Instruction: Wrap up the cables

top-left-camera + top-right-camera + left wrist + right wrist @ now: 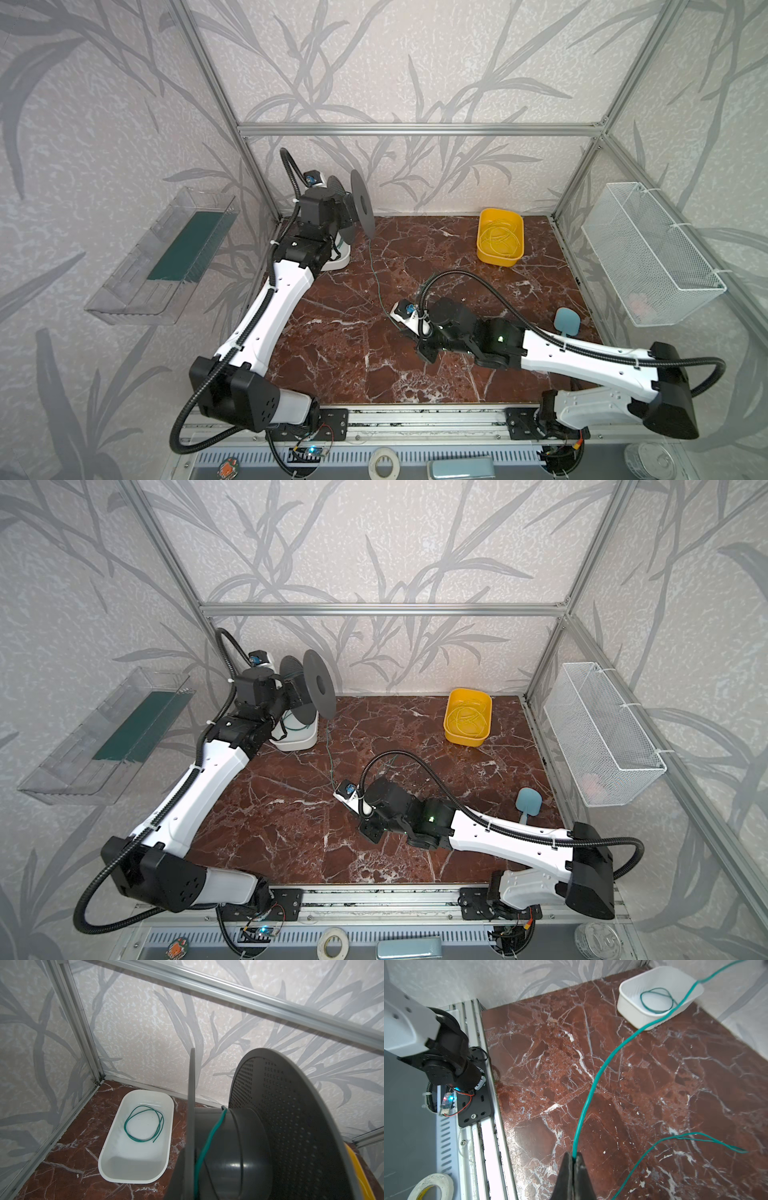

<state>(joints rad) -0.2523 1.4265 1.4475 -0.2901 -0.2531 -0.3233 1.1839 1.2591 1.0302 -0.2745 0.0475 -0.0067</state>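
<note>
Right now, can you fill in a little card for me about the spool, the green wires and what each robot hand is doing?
Left gripper: shut on the grey spool, raised at the back left
Right gripper: shut on the green cable
Green cable: runs from the spool's hub down to the right gripper
White tray: one coiled cable inside
Yellow tray: more looped cables
Table: a loose green stretch lies near the right gripper
</note>
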